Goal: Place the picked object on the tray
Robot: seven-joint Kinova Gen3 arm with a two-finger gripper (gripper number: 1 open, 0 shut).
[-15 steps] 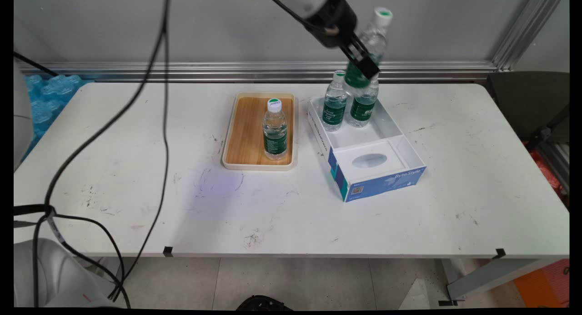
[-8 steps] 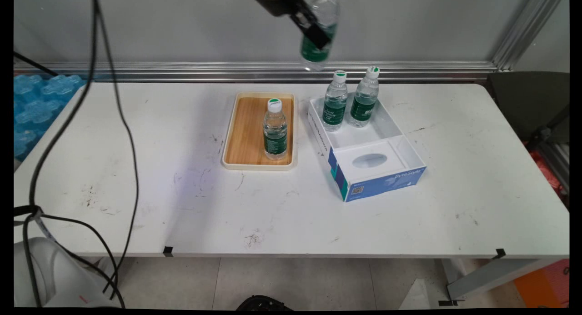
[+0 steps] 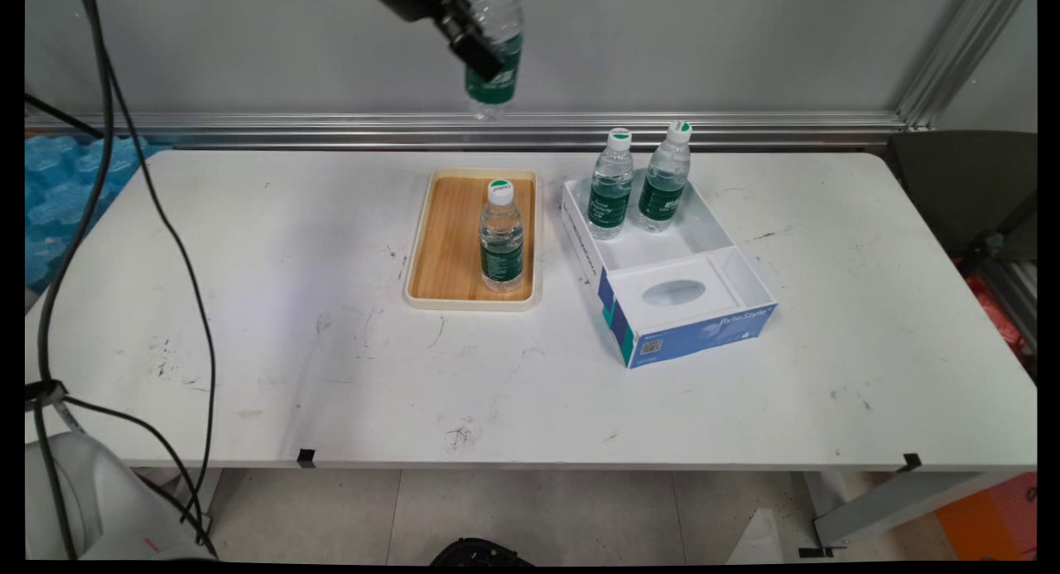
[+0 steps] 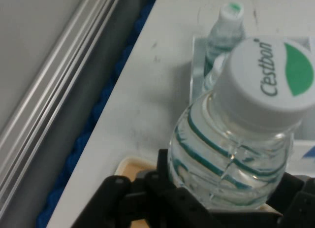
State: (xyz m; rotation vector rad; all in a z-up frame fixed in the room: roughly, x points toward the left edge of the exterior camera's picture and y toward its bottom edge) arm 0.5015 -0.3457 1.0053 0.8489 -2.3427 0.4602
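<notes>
The gripper (image 3: pixel 479 54) has its jaws clamped on a water bottle (image 3: pixel 494 77), high above the wooden tray (image 3: pixel 439 243) where one bottle (image 3: pixel 501 238) stands, while two bottles (image 3: pixel 610 189) remain in the white box (image 3: pixel 704 226) on the tabletop (image 3: pixel 248 309).

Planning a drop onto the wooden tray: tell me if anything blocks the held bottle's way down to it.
One bottle already stands on the tray's right half; the left half is bare. The hand holds its bottle high above the far end.

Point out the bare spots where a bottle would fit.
Tray: bare wood left of and behind its bottle. Box: white floor nearer than the two bottles; its far end is crowded. Table: wide bare stretches left and front.
</notes>
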